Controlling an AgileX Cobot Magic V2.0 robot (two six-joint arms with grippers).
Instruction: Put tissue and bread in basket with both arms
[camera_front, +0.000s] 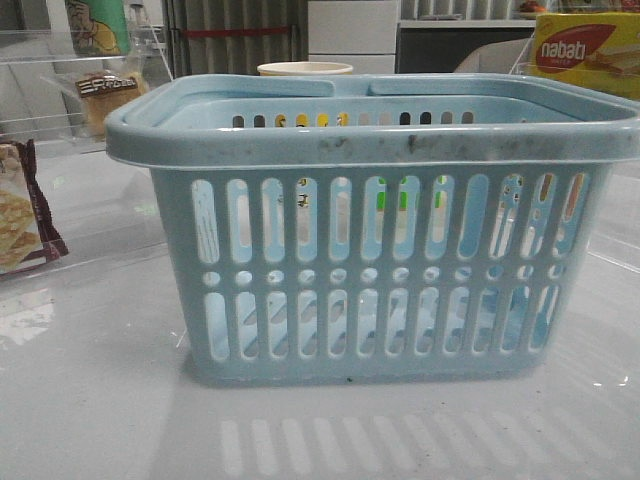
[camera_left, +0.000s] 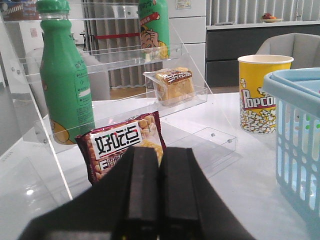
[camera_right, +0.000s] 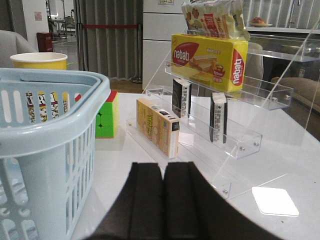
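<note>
Ahead of the left jaws, the bread (camera_left: 173, 85) sat on a shelf; the tissue (camera_right: 181, 97) stood beyond the right jaws. Both jaws were shut, empty. Nothing was picked; each must open and reach.

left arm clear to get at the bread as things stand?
Probably yes. The bread sits on an open-fronted clear shelf, facing the shut left gripper. Only the cracker packet lies lower in between; the arm would likely pass above it.

Basket (camera_front: 380, 240) stands by popcorn cup (camera_front: 305, 69) (cup's lettering shows).
</note>
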